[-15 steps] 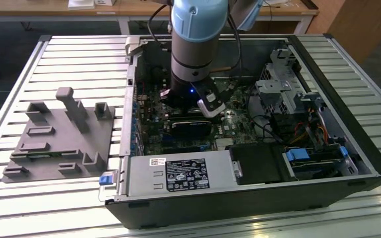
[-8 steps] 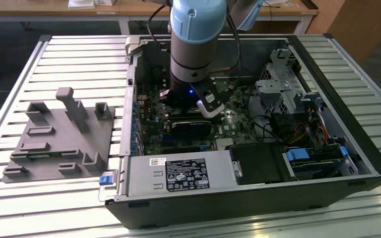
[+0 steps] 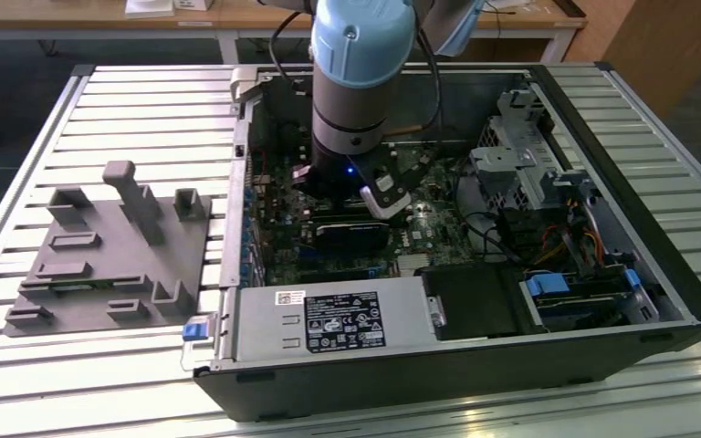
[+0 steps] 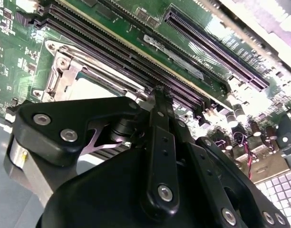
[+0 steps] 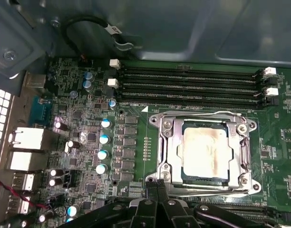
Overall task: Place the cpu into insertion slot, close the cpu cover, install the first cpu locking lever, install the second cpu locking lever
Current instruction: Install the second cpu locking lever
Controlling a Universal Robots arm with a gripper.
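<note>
In the first wrist view the cpu (image 5: 205,152), a pale metal square, lies in the insertion slot (image 5: 170,168) on the green board. The silvery cpu cover (image 5: 167,142) lies flat over it, framing the chip through its window. Thin wire levers (image 5: 202,114) run low along the frame's edges. My gripper (image 5: 158,186) sits just off the socket's near edge, fingers shut together with nothing between them. In the second wrist view the black fingers (image 4: 160,123) point at the socket's corner (image 4: 64,76). The exterior view shows my gripper (image 3: 381,196) low inside the computer case.
Long black memory slots (image 5: 188,83) run beside the socket, with capacitors (image 5: 103,147) and rear ports (image 5: 29,142) nearby. In the exterior view a black card (image 3: 350,239), drive cages (image 3: 521,164) and the power supply (image 3: 326,319) crowd the case. A grey fixture (image 3: 107,246) stands on the table.
</note>
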